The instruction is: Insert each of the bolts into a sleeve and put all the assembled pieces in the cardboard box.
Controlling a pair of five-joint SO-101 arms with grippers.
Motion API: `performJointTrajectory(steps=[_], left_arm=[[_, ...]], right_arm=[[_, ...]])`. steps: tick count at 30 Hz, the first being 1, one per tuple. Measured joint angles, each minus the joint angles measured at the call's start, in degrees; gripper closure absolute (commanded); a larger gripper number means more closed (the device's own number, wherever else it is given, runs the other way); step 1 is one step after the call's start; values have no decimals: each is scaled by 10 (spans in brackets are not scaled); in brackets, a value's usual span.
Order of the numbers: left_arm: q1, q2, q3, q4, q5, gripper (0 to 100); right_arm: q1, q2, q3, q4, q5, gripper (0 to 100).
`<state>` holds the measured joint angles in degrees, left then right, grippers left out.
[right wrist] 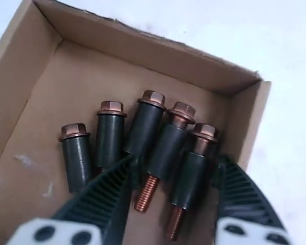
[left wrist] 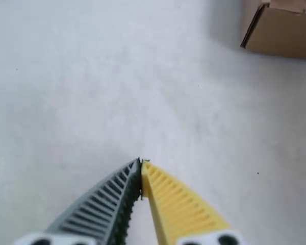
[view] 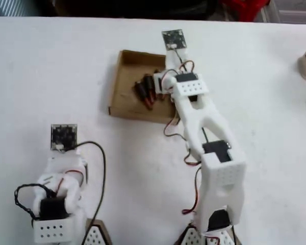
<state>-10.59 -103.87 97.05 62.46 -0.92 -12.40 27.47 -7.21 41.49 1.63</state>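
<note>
From above, the box sits on the table with the pieces bunched inside. The right arm stretches over it and the left arm is folded well apart. At the left wrist, the left gripper has its tips pressed together on nothing, over bare table. At the right wrist, the right gripper is spread wide just above five pieces lying side by side on the box floor. Each is a copper bolt in a dark sleeve.
</note>
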Motion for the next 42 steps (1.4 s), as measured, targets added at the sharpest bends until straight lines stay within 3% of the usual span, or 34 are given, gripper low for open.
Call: performJointTrajectory(steps=[4,9,11,20,42], left_arm=[[0,0,0,0,0,977],[0,0,0,0,0,977],[0,0,0,0,0,977],[0,0,0,0,0,977],[0,0,0,0,0,977]], right_arm=[[12,-50,1,44,-1,800],[13,-107,1,121,-1,993],[13,-128,1,152,-1,959],[33,-235,29,286,-1,983],[54,-789,783,45,-1,981]])
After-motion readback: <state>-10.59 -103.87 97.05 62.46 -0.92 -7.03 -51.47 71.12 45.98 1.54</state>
